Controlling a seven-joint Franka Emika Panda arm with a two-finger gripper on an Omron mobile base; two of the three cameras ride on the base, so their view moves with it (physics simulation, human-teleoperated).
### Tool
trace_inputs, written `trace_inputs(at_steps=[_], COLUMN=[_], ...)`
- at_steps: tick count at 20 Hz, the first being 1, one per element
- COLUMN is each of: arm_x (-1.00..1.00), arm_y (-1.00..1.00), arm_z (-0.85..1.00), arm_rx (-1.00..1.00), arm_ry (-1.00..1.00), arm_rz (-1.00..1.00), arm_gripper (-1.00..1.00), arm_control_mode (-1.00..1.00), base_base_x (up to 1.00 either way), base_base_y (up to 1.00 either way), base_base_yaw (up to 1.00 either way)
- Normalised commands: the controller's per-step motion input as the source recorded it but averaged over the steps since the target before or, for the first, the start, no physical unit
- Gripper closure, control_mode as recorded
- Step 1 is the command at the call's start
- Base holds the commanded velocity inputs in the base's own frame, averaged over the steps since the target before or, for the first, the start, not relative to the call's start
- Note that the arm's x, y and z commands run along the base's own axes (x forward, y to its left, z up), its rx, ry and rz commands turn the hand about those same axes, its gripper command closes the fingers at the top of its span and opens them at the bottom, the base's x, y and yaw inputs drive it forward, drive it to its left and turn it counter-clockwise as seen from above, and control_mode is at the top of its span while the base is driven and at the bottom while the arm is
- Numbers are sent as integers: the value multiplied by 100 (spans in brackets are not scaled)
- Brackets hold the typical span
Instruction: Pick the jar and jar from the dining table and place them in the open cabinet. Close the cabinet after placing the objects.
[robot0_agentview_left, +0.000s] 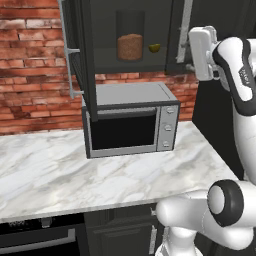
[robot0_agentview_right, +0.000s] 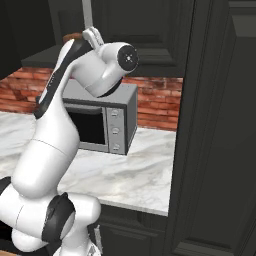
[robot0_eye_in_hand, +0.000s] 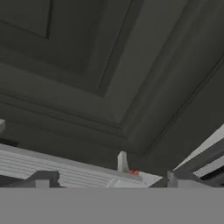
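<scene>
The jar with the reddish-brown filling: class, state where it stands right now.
In the left base view, the jar stands on the open cabinet's inner shelf, above the microwave, with a small yellow fruit to its right.

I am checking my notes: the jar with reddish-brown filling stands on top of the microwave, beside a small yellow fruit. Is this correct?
Not quite. The jar stands on the shelf inside the open cabinet, above the microwave, not on it. The yellow fruit is beside it, as the left base view shows.

The jar (robot0_agentview_left: 130, 46) stands on the cabinet (robot0_agentview_left: 100, 30) shelf, left of a fruit (robot0_agentview_left: 154, 48), above the microwave (robot0_agentview_left: 131, 120) on the counter (robot0_agentview_left: 100, 175).
</scene>
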Motion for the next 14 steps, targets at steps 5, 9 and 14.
trace_inputs(at_steps=[5, 9, 14], arm_x=[54, 29, 44], arm_y=[12, 0, 0], arm_z=[-1, -12, -13], arm_rx=[-6, -7, -4], arm_ry=[5, 5, 5], arm_rz=[-1, 0, 0], arm_gripper=[-100, -100, -100], arm_control_mode=[-100, -100, -100], base_base_x=[0, 0, 0], base_base_y=[0, 0, 0], base_base_yaw=[0, 0, 0])
